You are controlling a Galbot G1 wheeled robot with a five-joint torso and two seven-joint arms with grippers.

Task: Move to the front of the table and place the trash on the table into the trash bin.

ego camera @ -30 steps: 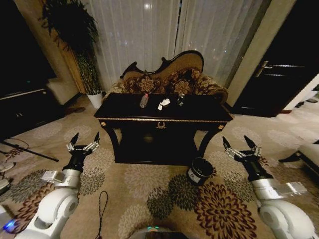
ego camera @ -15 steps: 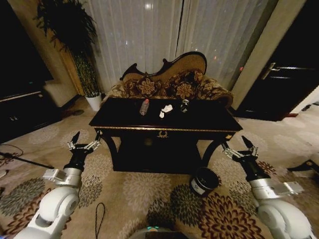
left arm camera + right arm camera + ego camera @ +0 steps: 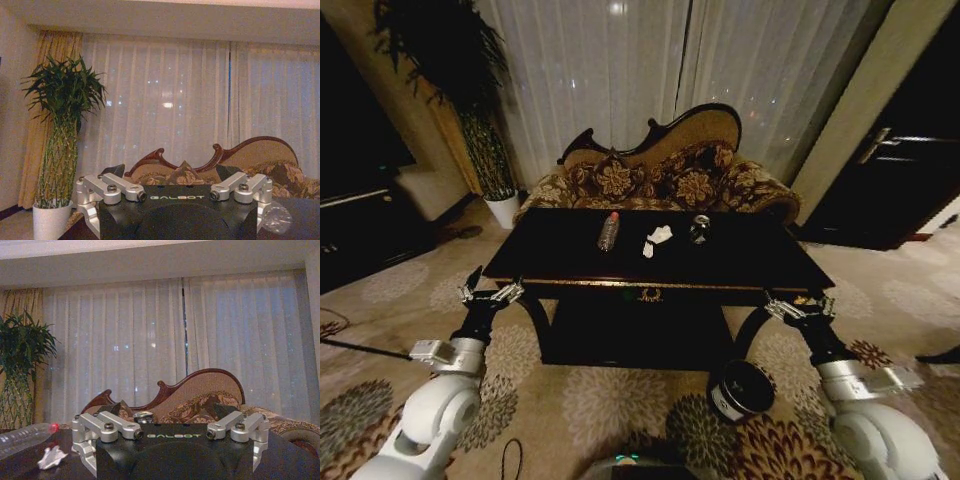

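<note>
Left gripper [image 3: 490,292]: held low at the table's left front corner, fingers spread wide and holding nothing; against the earlier head views it now sits right at the table's edge instead of out over the carpet.
Plant [image 3: 470,100]: tall potted bamboo in a white pot at far left; it has slid toward the picture's edge, which marks a camera move, not a move of the plant.
Table [image 3: 570,265]: long dark glossy top with gold trim; it looms larger and nearer than a second ago, so the robot has driven up to its front.
Bottle [image 3: 609,231]: lying on the tabletop, left of centre, untouched.
Paper [image 3: 657,238]: crumpled white scrap just right of the bottle, near but apart from it.
Can [image 3: 699,229]: small shiny piece just right of the paper, on the far half of the top.
Trash bin [image 3: 742,389]: dark bucket with a white label, on the carpet by the table's right front leg, standing upright.
Right gripper [image 3: 802,307]: held low at the table's right front corner, fingers spread wide, empty.
Sofa [image 3: 670,170]: carved, patterned seat behind the table.
Meaning for the task: the approach looks nearly done; all three scraps lie on the table, none yet picked up.
</note>
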